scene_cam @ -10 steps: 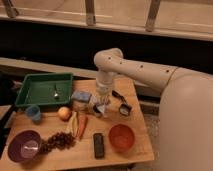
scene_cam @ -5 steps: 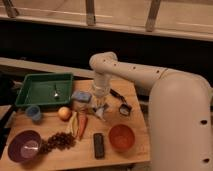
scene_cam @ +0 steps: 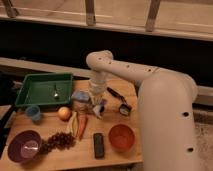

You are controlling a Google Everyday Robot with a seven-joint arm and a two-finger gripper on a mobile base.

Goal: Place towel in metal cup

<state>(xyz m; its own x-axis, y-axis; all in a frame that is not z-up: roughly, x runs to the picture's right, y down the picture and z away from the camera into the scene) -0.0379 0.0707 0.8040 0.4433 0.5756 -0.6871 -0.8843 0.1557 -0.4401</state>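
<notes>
Camera view | hand (scene_cam: 98, 106) low over worktop (scene_cam: 115, 155), just right of cup (scene_cam: 80, 102) | finger state cannot tell | towel (scene_cam: 79, 96) seemingly beside cup, judged not yet placed | arm descends vertically, likely for top-down delivery

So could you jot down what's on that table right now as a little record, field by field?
surface: wooden table
gripper: lowered over table centre, beside the metal cup
metal cup: small silver cup, upright
towel: pale cloth at the gripper, not clearly in the cup
tray: green plastic tray, spoon inside
bowls: purple bowl front left, orange bowl front right
food: orange carrot, dark grapes
</notes>
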